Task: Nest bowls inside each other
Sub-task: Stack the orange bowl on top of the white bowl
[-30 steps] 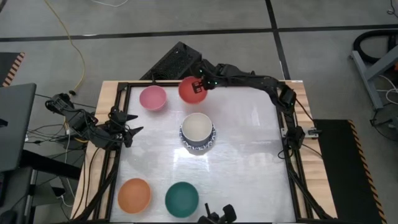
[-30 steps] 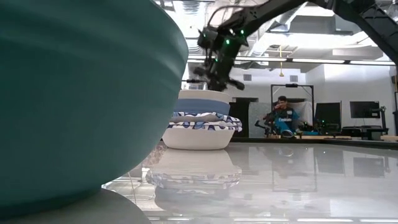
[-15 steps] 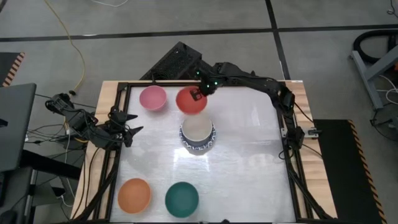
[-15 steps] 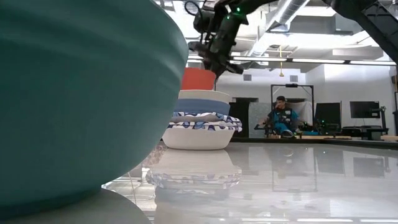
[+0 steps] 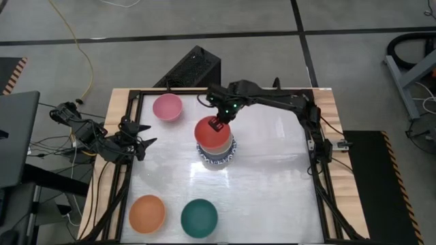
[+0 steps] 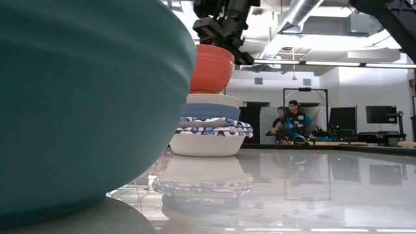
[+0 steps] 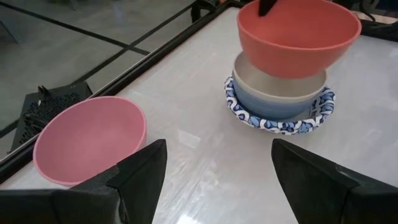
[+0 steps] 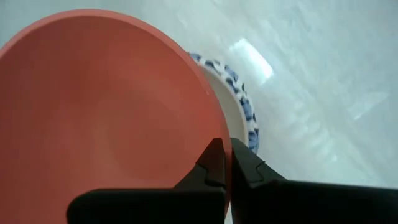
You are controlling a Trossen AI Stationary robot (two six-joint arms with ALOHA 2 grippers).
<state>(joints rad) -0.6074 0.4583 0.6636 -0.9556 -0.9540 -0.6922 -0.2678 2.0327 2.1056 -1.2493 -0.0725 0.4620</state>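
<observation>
I have the glossy red round bowl (image 5: 212, 131) hanging just above the nested stack of bowls (image 5: 216, 154), whose outermost member is a white bowl with a blue-patterned rim. This is the placing step: I judge the next move is a sideways shift to the right, with the bowl still held above the stack, off its centre. The right gripper (image 8: 225, 163) is clenched on the red bowl's rim, one finger inside, one outside. The left gripper (image 7: 214, 171) waits spread wide and empty, beside the smooth pink round bowl (image 7: 90, 140), well left of the stack.

White table (image 5: 272, 177) — pink bowl (image 5: 167, 107), orange bowl (image 5: 147, 212), green bowl (image 5: 199, 217), bowl stack (image 5: 216, 156)
</observation>
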